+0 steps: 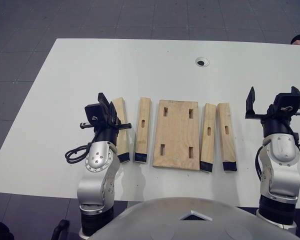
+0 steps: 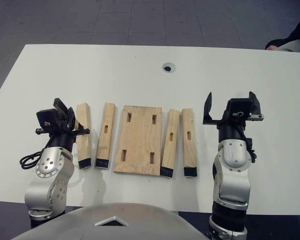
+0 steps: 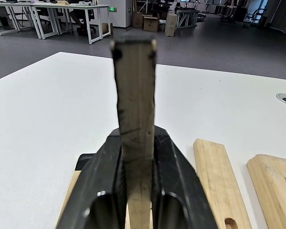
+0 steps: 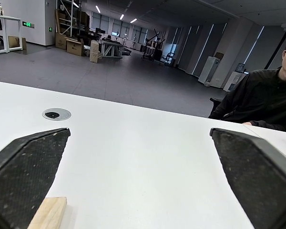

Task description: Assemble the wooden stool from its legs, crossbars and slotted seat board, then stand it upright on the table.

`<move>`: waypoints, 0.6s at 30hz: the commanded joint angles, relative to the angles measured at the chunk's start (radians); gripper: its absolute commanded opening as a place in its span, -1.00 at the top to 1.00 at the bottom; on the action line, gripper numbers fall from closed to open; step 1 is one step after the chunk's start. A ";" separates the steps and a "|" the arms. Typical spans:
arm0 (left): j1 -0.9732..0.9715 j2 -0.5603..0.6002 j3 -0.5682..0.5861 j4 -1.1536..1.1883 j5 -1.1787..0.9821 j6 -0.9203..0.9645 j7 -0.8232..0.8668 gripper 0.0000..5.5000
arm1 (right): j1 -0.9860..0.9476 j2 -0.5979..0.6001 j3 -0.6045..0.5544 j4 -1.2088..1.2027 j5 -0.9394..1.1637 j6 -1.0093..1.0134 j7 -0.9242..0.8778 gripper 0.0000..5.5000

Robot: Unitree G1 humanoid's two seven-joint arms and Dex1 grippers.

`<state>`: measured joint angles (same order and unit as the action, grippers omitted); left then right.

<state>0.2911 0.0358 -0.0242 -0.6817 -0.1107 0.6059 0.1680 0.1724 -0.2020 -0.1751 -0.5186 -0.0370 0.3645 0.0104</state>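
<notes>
While left fingers (image 3: 102, 188) clamp a crossbar (image 3: 136, 119) and right fingers (image 4: 28, 167) gape, a white table (image 1: 140, 65) borders grey floor (image 1: 90, 20).

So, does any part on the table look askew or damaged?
Nothing looks damaged. Only the far-left leg and the leg just right of the seat board lie slightly tilted, the latter's dark end close to the board's corner.

Nothing legible anywhere — the far green wall sign (image 4: 27, 24) is too small.
</notes>
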 commanded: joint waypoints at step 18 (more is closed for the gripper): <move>0.021 -0.015 -0.005 0.192 0.076 -0.193 -0.024 0.85 | -0.001 0.010 0.008 -0.031 -0.006 0.009 -0.001 -1.00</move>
<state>0.2918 0.0263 -0.0264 -0.5184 -0.0419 0.3896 0.1562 0.1730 -0.1985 -0.1715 -0.5328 -0.0371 0.3647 0.0098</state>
